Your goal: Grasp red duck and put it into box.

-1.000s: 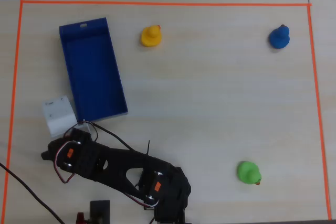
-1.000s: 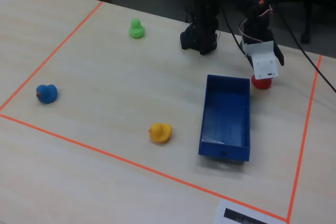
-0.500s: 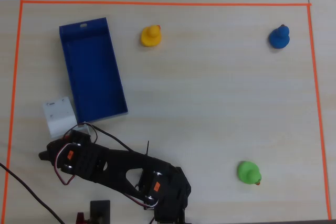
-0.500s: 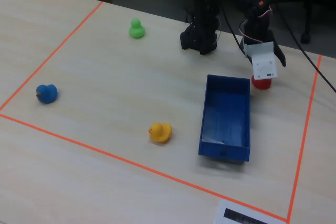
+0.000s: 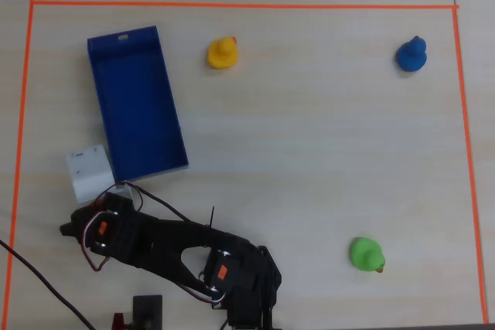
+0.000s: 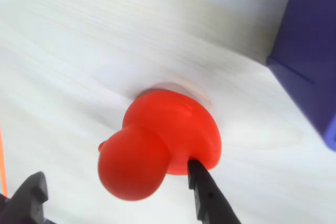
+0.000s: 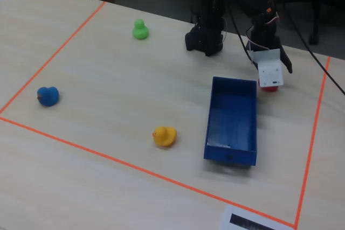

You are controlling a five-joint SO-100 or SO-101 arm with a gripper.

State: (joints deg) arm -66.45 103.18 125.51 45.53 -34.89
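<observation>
Between the spread fingers of the gripper (image 6: 118, 195) sits the red duck (image 6: 160, 142) on the table, its head nearest the wrist camera and its body beyond; one fingertip touches its right flank, the other stands apart at its left, so nothing is clamped yet. Just right of the gripper lies the box (image 6: 312, 51), its corner close beside the duck, so I judge the carry will be short

Lowered further over the red duck (image 7: 268, 86) in the fixed view, with the gripper (image 6: 118, 190) now covering more of it, and barely shifted in the overhead view.
</observation>
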